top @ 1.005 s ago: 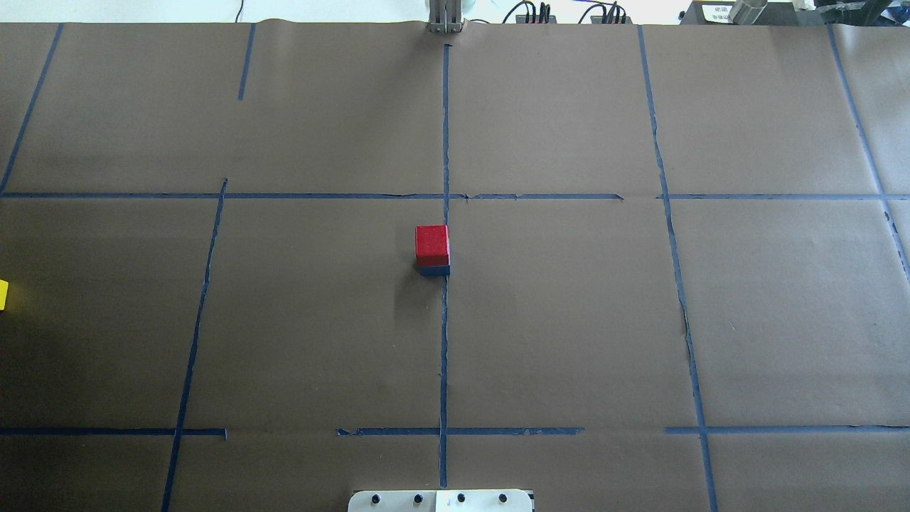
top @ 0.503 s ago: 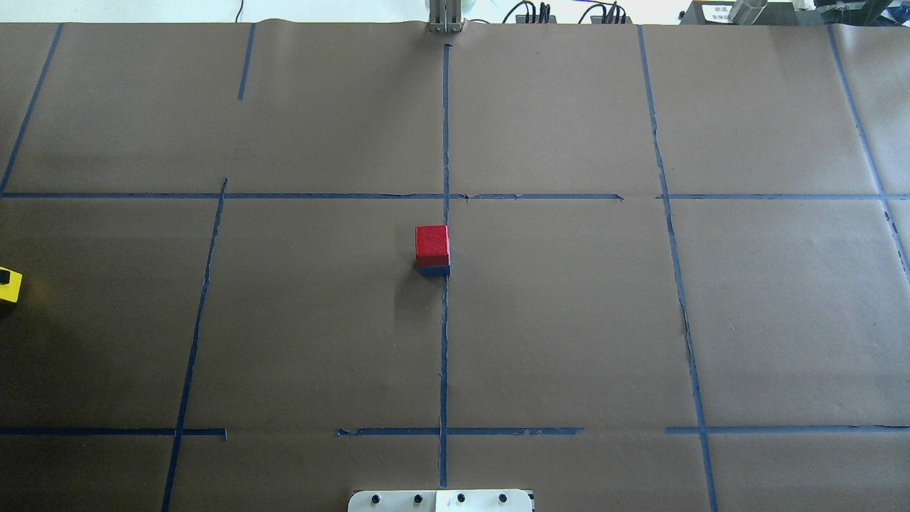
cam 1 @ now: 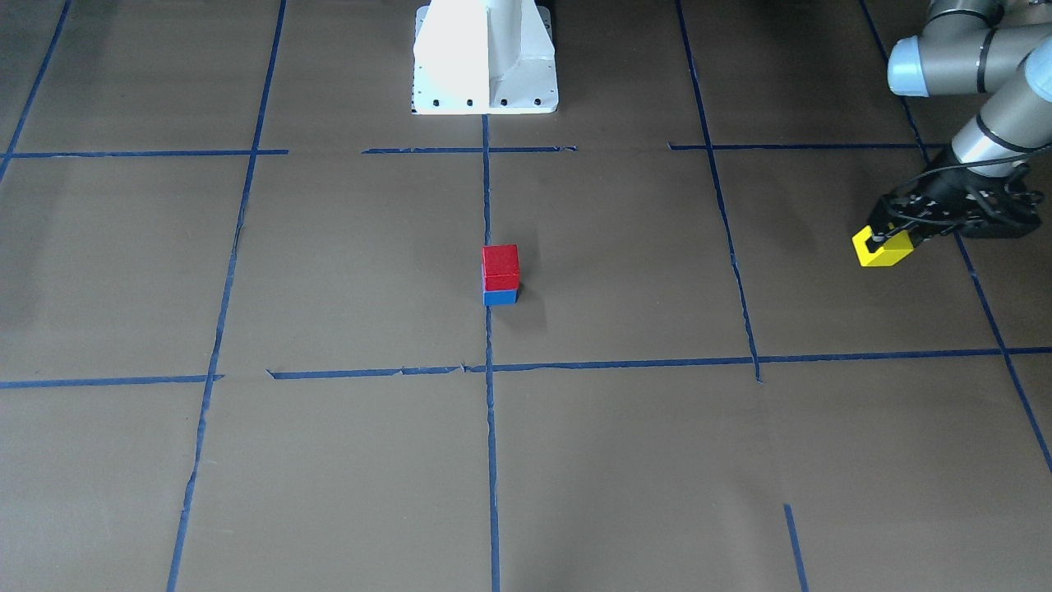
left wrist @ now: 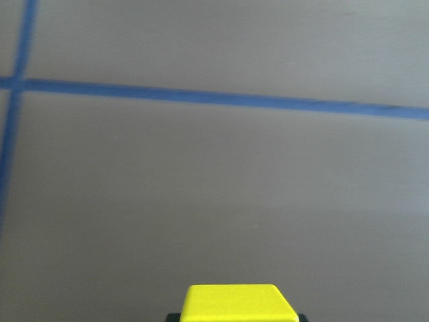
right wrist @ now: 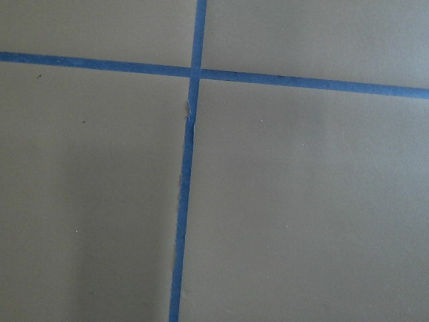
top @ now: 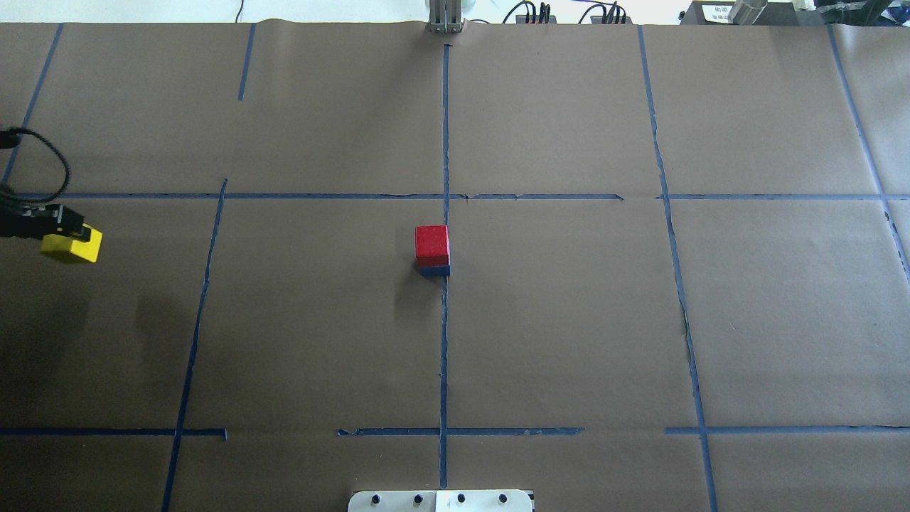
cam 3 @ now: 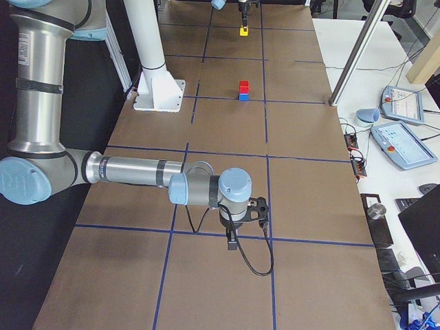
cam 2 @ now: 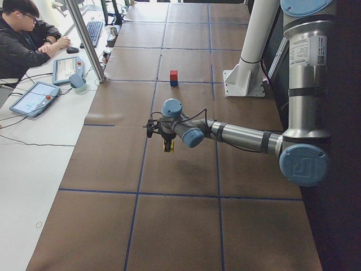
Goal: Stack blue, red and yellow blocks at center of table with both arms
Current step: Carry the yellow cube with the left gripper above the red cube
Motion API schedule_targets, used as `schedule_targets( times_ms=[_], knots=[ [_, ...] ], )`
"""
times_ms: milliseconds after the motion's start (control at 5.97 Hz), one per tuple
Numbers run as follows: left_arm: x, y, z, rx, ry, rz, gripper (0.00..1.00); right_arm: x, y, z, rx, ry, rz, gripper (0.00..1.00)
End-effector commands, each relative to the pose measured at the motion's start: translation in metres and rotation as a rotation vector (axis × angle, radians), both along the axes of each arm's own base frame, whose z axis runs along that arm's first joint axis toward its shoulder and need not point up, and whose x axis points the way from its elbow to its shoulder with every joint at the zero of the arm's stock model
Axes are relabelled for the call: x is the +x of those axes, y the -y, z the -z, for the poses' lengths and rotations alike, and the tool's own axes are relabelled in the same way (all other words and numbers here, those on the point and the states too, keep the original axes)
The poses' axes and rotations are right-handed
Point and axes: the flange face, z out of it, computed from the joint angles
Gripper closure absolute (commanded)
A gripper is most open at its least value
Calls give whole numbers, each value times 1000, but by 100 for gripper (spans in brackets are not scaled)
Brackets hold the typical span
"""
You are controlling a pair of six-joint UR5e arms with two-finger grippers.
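Note:
A red block (top: 432,243) sits on a blue block (top: 434,270) at the table's center, also shown in the front view (cam 1: 500,263). My left gripper (top: 70,238) is shut on a yellow block (top: 71,247) and holds it above the table at the far left. In the front view the gripper (cam 1: 886,238) and the block (cam 1: 881,250) are at the right. The left wrist view shows the yellow block (left wrist: 240,303) at the bottom edge. My right gripper (cam 3: 239,230) shows only in the exterior right view, over bare paper; I cannot tell whether it is open.
The table is brown paper crossed by blue tape lines (top: 445,142). The white robot pedestal (cam 1: 485,57) stands at the near edge. An operator (cam 2: 22,34) sits by tablets (cam 2: 34,97) beyond the table's far side. A metal pole (cam 2: 87,39) rises there.
My left gripper has carried the yellow block into the overhead view from the left edge, moving right and away from the robot. The red and blue stack has not moved.

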Motion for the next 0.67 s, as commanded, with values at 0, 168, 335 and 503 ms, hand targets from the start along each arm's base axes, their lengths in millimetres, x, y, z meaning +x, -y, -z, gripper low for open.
schedule_targets(
  times_ms=[0, 168, 335, 503],
  knots=[
    [68, 35, 136, -8, 8, -64, 100, 0, -1, -1, 1, 0, 0, 0],
    [110, 43, 202, 5, 83, -64, 100, 0, -1, -1, 1, 0, 0, 0],
    [157, 30, 263, 30, 166, -82, 100, 0, -1, -1, 1, 0, 0, 0],
    [197, 13, 302, 7, 127, -81, 100, 0, -1, -1, 0, 0, -1, 0]
  ],
)
